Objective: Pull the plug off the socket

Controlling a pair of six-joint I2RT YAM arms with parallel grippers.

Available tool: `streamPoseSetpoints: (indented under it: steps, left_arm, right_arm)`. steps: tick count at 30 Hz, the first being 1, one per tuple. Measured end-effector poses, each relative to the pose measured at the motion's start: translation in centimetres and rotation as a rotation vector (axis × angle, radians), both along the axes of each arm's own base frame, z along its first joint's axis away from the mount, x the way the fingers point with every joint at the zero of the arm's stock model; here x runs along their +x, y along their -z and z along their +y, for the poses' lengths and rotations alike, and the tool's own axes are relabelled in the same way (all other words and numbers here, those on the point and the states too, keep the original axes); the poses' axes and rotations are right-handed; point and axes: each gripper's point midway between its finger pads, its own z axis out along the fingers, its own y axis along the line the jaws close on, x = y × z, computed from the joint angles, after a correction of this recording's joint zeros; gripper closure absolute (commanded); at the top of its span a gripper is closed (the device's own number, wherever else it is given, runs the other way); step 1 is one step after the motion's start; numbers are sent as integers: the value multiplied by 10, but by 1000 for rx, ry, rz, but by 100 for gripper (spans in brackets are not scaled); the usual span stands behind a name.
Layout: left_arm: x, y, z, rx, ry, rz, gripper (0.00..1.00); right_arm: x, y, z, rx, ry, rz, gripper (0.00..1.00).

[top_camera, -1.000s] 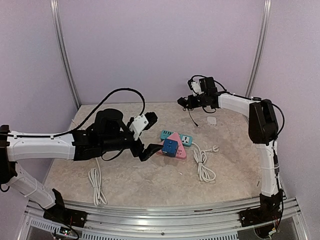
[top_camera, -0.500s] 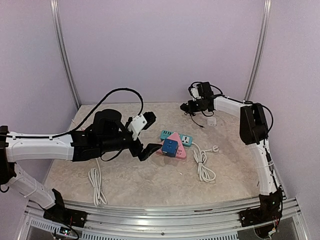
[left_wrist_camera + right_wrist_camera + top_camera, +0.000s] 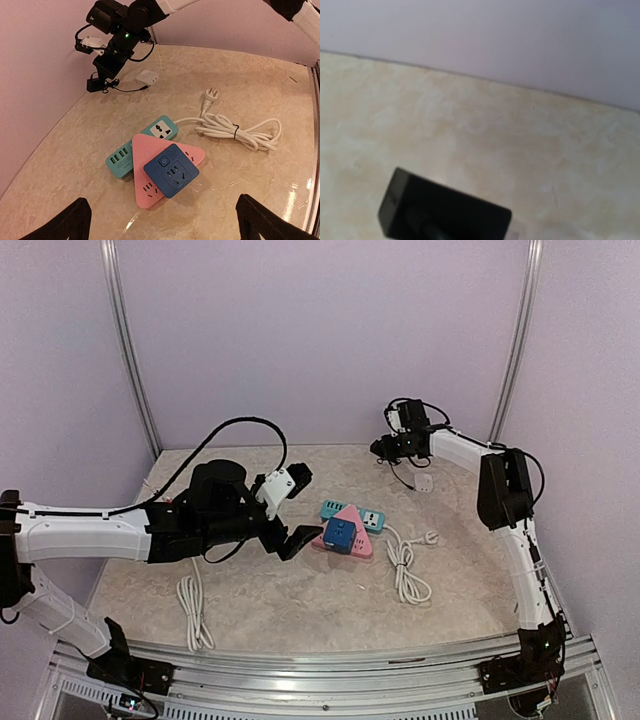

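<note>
Sockets [image 3: 342, 530], three; cable coils [image 3: 405, 575], two

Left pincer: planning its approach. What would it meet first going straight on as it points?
Probably the blue adapter on the pink socket, centred ahead of the left pincer; depth is unclear.

You have bare tabletop [image 3: 300, 590] on the near side of the stacked sockets [image 3: 167, 170]. A coiled white cord [image 3: 240, 132] crowds their right side, and another white cord [image 3: 190, 608] lies front-left. At the back corner, the right gripper [image 3: 383, 448], clamped on a black plug [image 3: 96, 82], hangs near the white adapter [image 3: 147, 76].
</note>
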Motion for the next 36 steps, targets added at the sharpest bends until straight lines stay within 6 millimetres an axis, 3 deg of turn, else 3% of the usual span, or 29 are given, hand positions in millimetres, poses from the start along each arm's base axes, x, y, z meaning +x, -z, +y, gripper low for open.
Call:
streamPoseSetpoints:
  steps: [7, 14, 19, 22, 24, 31, 36]
  left_arm:
    - [1, 0, 1, -4, -8, 9, 1]
    - [1, 1, 1, -6, -12, 18, 1]
    - [1, 1, 1, -6, -12, 19, 1]
    - [1, 1, 1, -8, -13, 22, 1]
    - [1, 1, 1, -11, -15, 25, 1]
    - [3, 1, 3, -26, -28, 46, 1]
    - [9, 1, 7, -49, -35, 76, 1]
  right_arm:
    - [-3, 38, -4, -35, 15, 63, 95]
    - [-4, 41, -4, -45, 17, 67, 95]
    - [-13, 52, 9, -45, -13, 91, 94]
    - [-25, 71, 21, -49, -38, 118, 92]
    - [-26, 71, 27, -36, -47, 106, 91]
    - [-49, 70, 40, 25, -98, 133, 53]
    - [-75, 62, 43, 49, -134, 170, 43]
